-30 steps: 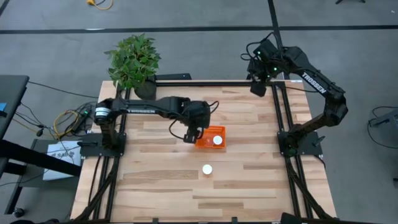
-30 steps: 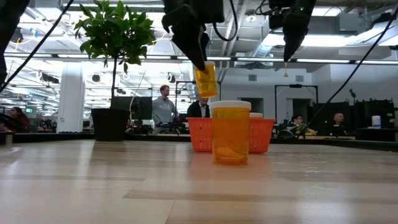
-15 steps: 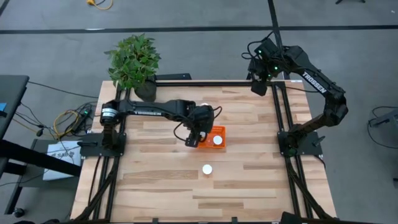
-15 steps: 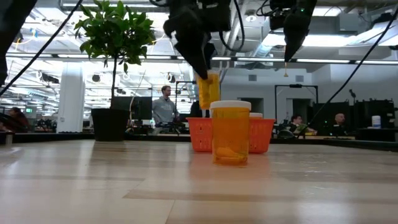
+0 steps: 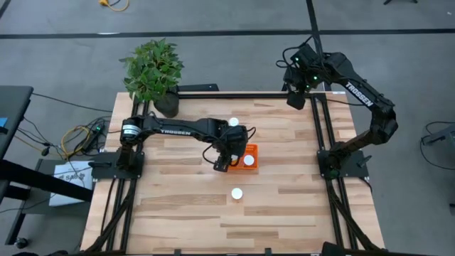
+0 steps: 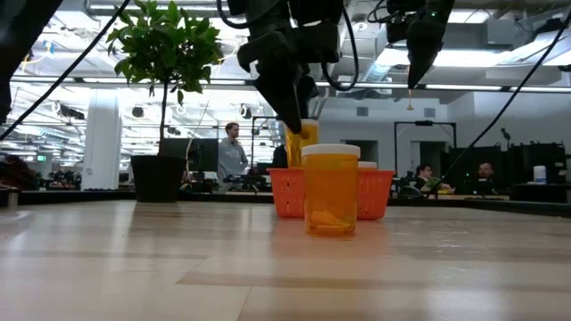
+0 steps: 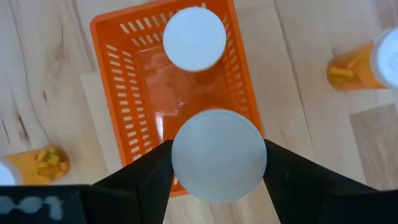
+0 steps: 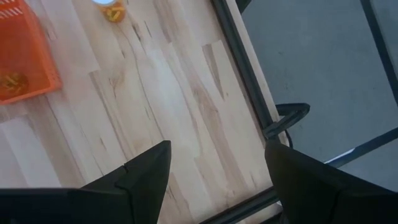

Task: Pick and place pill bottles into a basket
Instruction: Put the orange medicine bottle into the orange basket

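Left gripper (image 7: 217,163) is clamped on a pill bottle (image 7: 218,155) right over the basket (image 7: 135,106), one bottle (image 7: 194,38) already inside. Right gripper (image 8: 217,165) hangs spread apart at the table's far corner; its arm (image 5: 359,94) reads TROSSEN.

Overhead, tabletop-level, 2 wrist views; shared basket (image 5: 244,156).

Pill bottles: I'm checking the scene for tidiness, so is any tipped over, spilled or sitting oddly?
Nothing stands out. One bottle stands upright in the basket, the left end effector holds another above it, and two more stand upright on the table. No pills are spilled.
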`<state>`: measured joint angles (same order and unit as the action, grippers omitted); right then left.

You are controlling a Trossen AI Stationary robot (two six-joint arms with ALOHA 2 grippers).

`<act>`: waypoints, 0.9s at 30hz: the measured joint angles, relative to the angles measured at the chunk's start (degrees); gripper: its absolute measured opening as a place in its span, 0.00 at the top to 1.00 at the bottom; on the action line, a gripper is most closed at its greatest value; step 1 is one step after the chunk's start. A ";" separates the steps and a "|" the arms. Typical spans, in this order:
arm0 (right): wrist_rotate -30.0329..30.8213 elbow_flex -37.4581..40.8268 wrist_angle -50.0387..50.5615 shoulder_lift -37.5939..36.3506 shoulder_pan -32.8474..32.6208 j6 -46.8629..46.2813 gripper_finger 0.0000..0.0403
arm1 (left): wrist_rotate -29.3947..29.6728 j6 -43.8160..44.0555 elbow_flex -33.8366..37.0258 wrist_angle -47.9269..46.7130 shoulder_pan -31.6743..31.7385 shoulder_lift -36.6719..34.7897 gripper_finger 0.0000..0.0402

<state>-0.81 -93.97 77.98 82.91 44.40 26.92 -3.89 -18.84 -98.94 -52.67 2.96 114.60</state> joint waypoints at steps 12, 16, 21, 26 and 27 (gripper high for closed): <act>-0.01 0.00 -0.01 0.00 0.00 0.04 0.37 | 0.10 -1.66 0.87 0.52 0.02 -0.04 0.46; -0.01 0.00 -0.01 0.00 0.00 0.04 0.37 | 1.62 -3.13 0.85 0.97 -0.13 -0.06 0.46; -0.01 0.00 -0.01 0.00 0.00 0.02 0.37 | 1.56 -3.89 0.85 0.96 -0.11 -0.06 0.46; -0.01 0.00 -0.01 0.00 0.00 0.00 0.37 | 1.60 -4.41 0.85 1.37 -0.09 -0.06 0.46; -0.01 0.00 0.01 -0.01 0.00 -0.03 0.37 | 1.68 -4.53 0.85 1.51 -0.09 -0.06 0.46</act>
<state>-0.82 -93.97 78.00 82.90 44.40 26.89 -2.20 -23.36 -98.08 -51.17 2.87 114.54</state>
